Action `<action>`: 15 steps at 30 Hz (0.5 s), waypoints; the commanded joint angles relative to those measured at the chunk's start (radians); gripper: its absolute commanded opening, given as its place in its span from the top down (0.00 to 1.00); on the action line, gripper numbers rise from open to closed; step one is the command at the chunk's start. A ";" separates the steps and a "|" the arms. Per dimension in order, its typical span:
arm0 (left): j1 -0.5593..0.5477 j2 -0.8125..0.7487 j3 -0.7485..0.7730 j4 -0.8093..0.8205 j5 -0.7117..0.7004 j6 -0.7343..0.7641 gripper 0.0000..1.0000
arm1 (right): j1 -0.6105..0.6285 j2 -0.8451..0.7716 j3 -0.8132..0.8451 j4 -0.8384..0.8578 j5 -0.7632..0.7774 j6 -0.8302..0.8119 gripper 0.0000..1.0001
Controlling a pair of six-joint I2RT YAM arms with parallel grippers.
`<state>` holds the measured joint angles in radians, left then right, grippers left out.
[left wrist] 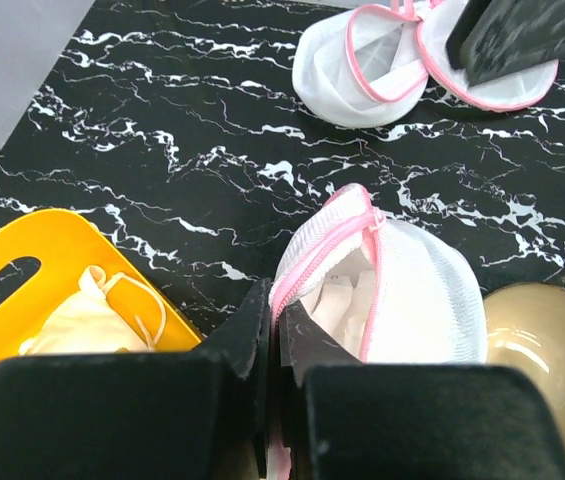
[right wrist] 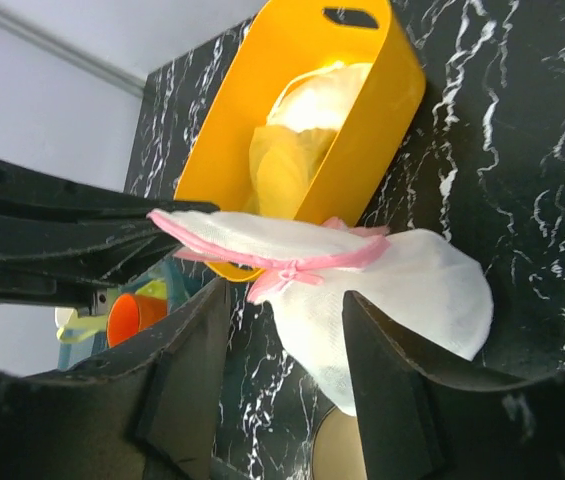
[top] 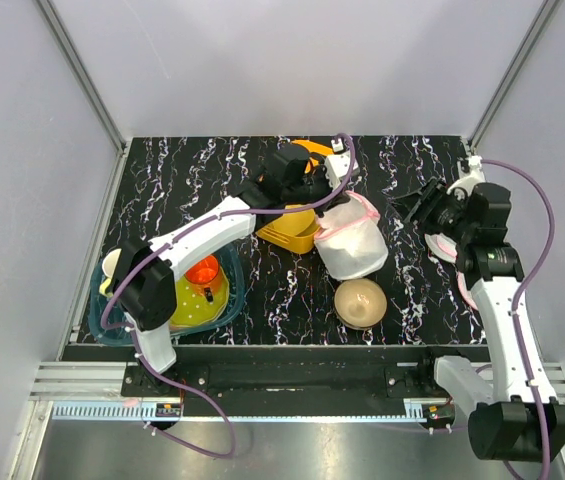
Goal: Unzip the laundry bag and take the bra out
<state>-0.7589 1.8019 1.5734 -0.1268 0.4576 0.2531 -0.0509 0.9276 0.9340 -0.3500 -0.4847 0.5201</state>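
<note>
Two left fingers (left wrist: 242, 345) pinch laundry bag (left wrist: 422, 300) rim.

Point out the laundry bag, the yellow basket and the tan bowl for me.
laundry bag (top: 355, 255), top external view, white mesh side.
yellow basket (right wrist: 382, 115), right wrist view, outer wall.
tan bowl (top: 360, 301), top external view, its middle.

Black marbled table (top: 192, 170) between plain grey walls (top: 292, 60).
</note>
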 commanded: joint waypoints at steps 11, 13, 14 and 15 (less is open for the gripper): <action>-0.005 0.007 0.019 0.082 0.018 0.009 1.00 | 0.045 0.172 -0.063 0.087 -0.193 -0.083 0.50; -0.006 0.005 -0.021 0.110 0.021 0.011 1.00 | 0.045 0.215 -0.069 0.117 -0.209 -0.075 0.45; -0.005 0.008 -0.029 0.124 0.023 0.011 1.00 | 0.045 0.232 -0.070 0.140 -0.225 -0.071 0.44; -0.005 0.008 -0.030 0.124 0.029 0.011 1.00 | 0.045 0.246 -0.069 0.157 -0.235 -0.068 0.45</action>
<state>-0.7597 1.8168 1.5646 -0.1020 0.4580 0.2581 -0.0128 1.1297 0.8635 -0.3183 -0.6521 0.4492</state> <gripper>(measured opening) 0.021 0.547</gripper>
